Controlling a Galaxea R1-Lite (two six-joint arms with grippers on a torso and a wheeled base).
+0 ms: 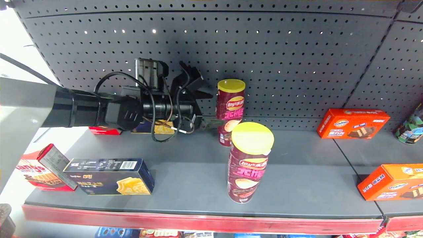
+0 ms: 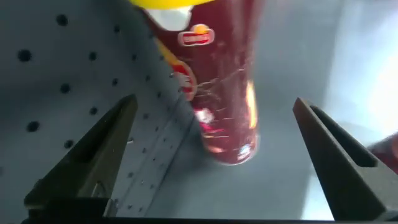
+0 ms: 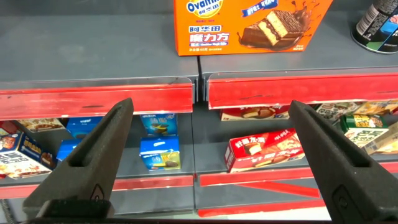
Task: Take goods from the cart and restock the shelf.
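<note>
Two maroon chip cans with yellow lids stand upright on the grey shelf (image 1: pixel 307 178). The rear can (image 1: pixel 230 110) (image 2: pixel 225 93) is close to the pegboard back wall; the front can (image 1: pixel 248 163) is nearer the shelf's edge. My left gripper (image 1: pixel 213 109) (image 2: pixel 214 104) reaches in from the left at the rear can's height. It is open, its fingers wide apart on either side of the can and not touching it. My right gripper (image 3: pixel 214 155) is open and holds nothing, in front of the shelf's red front edge (image 3: pixel 267 90).
A blue biscuit box (image 1: pixel 110 176) and a red box (image 1: pixel 43 168) lie at the shelf's front left. Orange boxes (image 1: pixel 352 123) (image 1: pixel 391 181) (image 3: pixel 249 25) and a dark can (image 1: pixel 409 129) are on the right. Lower shelves (image 3: pixel 261 152) hold several small boxes.
</note>
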